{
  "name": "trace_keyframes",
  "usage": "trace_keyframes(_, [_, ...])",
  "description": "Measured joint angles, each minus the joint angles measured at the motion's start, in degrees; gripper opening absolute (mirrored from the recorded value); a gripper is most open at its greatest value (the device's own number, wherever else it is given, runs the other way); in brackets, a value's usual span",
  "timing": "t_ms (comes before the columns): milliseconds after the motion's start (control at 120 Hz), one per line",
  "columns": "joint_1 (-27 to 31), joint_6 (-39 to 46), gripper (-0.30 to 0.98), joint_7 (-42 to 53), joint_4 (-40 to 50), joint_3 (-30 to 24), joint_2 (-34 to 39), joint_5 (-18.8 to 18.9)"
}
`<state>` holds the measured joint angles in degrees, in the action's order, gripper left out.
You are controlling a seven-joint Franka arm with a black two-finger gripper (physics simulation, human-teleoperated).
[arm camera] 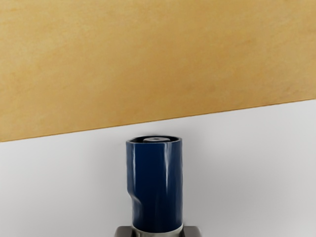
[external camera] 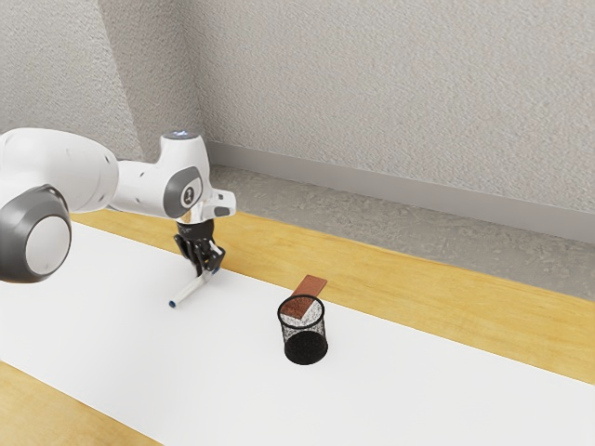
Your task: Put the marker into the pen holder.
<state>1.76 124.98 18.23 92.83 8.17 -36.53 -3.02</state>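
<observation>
White marker [external camera: 189,291], and the gripper [external camera: 206,272] had it pinched!
Both fingers [arm camera: 193,231] pressed the round barrel from two sides, glossy blue cap [arm camera: 158,187] jutting past them, the barrel slanting, well apart from the holder [external camera: 306,349], that black, open-topped mesh cup; and near the cup, a flat, reddish-brown block [external camera: 313,283] lay across the border of smooth white strip [external camera: 400,390] and grained yellow wood [external camera: 418,302]!

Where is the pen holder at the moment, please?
The pen holder stands on the white runner, toward the exterior view's right from the gripper, by the brown block.
</observation>
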Motion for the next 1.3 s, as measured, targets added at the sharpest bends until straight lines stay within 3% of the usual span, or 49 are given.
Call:
trace_keyframes(633, [-0.1,0.2,-0.01,-0.1,0.2,-0.1,1.2,0.4])
trace_keyframes(767, [-0.2,1.4,-0.02,-0.3,3.4,-2.0,8.1,0.8])
trace_keyframes(942, [-0.3,10.6,-0.03,-0.7,15.9,-7.7,22.5,1.1])
trace_keyframes(1300, [0.2,28.2,-0.04,-1.4,32.0,-18.3,36.7,0.2])
